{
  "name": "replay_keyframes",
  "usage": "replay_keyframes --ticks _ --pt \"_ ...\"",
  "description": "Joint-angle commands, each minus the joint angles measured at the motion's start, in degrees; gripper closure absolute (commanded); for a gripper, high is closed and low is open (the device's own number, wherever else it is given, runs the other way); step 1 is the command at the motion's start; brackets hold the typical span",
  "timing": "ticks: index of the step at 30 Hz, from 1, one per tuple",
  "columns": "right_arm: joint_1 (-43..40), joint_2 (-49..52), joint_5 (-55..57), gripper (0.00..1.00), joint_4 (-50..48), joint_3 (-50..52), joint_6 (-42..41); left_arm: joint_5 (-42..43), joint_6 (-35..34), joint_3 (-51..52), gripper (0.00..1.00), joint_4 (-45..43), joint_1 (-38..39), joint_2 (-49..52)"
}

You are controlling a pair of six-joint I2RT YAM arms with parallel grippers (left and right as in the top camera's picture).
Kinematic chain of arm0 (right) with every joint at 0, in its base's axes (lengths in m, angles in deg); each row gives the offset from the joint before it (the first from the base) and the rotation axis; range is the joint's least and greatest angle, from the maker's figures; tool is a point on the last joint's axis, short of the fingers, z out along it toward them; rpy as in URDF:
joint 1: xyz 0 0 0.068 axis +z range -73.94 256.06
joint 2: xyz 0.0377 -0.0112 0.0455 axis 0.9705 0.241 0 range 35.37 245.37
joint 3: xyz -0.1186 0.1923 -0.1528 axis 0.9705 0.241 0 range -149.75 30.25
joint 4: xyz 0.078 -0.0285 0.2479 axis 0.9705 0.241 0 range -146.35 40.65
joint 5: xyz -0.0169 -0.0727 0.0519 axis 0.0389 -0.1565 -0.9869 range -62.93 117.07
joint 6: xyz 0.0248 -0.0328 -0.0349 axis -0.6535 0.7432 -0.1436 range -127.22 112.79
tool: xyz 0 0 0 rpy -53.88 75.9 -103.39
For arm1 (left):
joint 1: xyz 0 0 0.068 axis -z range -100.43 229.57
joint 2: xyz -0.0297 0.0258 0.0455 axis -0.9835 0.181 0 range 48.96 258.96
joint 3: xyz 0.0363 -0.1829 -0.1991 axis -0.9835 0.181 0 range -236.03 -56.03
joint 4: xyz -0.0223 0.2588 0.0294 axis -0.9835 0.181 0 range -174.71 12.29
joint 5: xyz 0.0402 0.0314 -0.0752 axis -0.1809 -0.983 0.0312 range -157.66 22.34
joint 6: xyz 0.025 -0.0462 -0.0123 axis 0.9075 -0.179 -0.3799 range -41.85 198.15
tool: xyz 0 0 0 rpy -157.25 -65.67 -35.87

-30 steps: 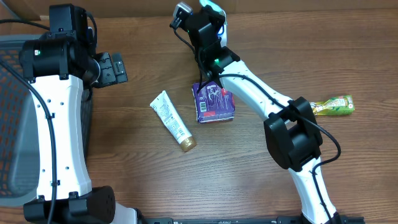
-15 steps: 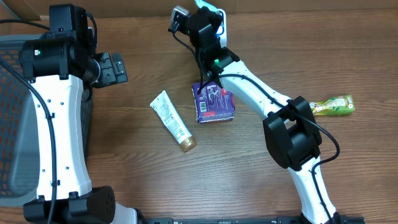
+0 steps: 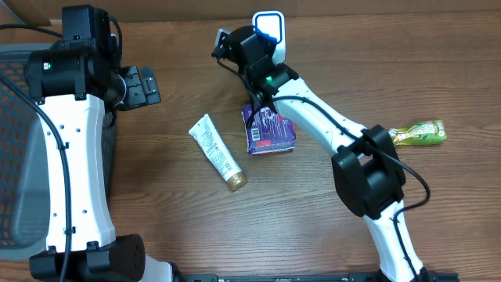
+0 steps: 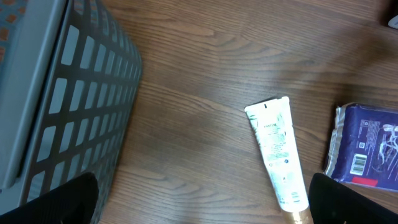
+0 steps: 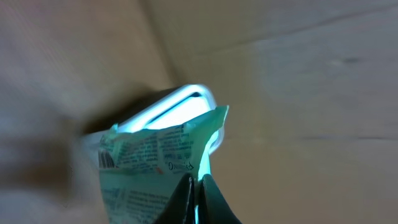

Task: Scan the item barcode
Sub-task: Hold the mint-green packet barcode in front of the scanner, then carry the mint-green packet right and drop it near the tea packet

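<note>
At the scanner [image 3: 268, 26]: from above we now see its blue-lit face uncovered; half a second ago the green packet hid most of it.
Right end effector [image 5: 198, 191]: clenched on the lower edge of a green packet [image 5: 155, 165], with the same grip as a second ago.
Packet position: held up off the bench [image 3: 313, 211], just in front of the lit scanner window and overlapping part of it in the wrist view.
What shifted: the right hand has come down and toward the front, so the packet no longer covers the window from above.
Meaning for the task: we judge the scan is under way. The printed side we see faces the wrist camera. Dark bars at its left edge may be the barcode, but they are too blurred to be sure.
Left end effector [image 3: 145, 84]: released, spread wide and empty, unmoved beside the basket [image 4: 74, 93].
Waiting on the bench: a white tube [image 3: 218, 151], a purple pack [image 3: 270, 129] and a green pouch [image 3: 420, 132] well apart to the right, all where they were.
Next call: we would turn the packet until its bars face the window.
</note>
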Motion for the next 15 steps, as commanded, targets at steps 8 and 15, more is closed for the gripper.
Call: replay_keyframes --ticks 8,15 --pt "-1.64 -24.44 -35.78 0.96 22.12 -1.38 -35.28 0.11 1.07 0.17 0.01 -0.02 0.13 0.02" --pt "-10.01 -33.29 -43.87 0.96 40.41 -1.38 -64.57 0.09 1.07 0.17 0.0 -0.02 0.13 0.02"
